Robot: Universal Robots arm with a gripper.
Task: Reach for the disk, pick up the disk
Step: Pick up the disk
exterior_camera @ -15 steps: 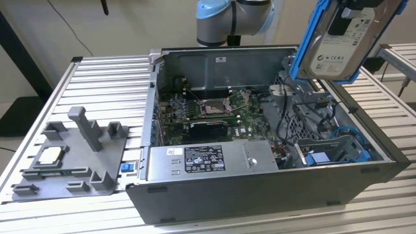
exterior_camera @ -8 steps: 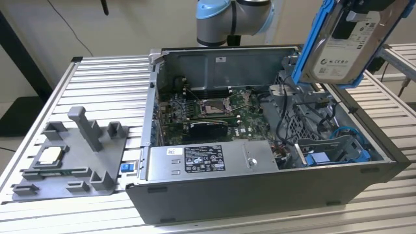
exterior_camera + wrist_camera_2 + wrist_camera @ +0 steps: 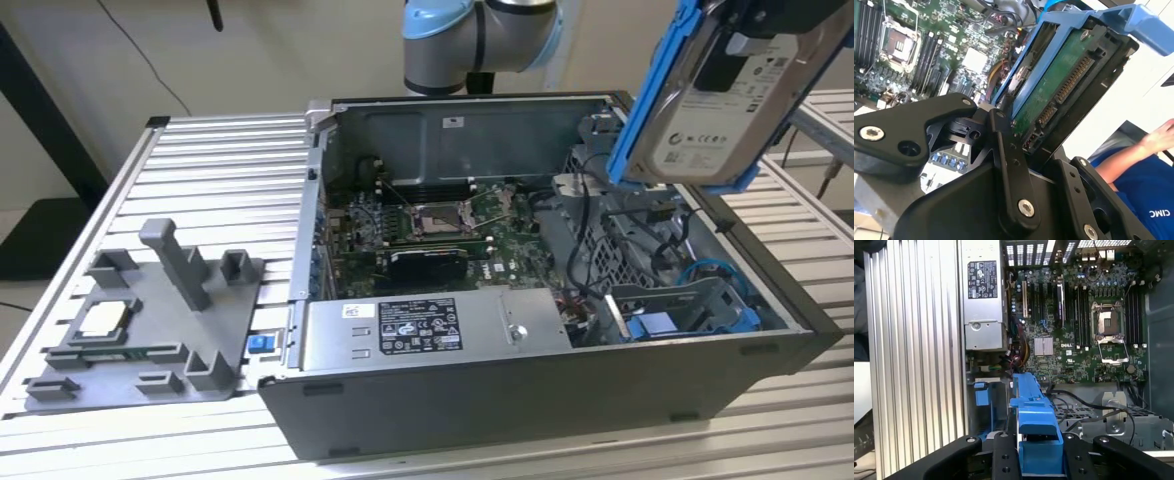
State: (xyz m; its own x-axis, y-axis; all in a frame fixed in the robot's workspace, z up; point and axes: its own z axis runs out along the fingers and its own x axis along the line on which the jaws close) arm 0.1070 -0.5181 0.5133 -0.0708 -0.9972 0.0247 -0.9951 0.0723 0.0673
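One disk [image 3: 727, 110] hangs in the air above the open computer case [image 3: 534, 400], over the case's edge at the exterior view's right, clear of everything inside. It is tilted with its white label facing the camera, and its blue frame [image 3: 654, 90] runs along its edges. The gripper [image 3: 1040, 450] is clamped on the disk's blue frame; in both wrist views the black fingers [image 3: 1009, 165] press against it from either side, and the second wrist view shows the disk's green circuit side and connectors. Below, inside the case, lie the motherboard [image 3: 427, 230], a silver power supply [image 3: 427, 325] along the near wall and a blue bracket [image 3: 667, 320] in the near corner at the exterior view's right. A grey fixture [image 3: 160, 320] carrying a small square chip [image 3: 104, 318] sits on the ribbed table [image 3: 227, 170] beside the case. A person's arm [image 3: 1144, 150] shows in the second wrist view.
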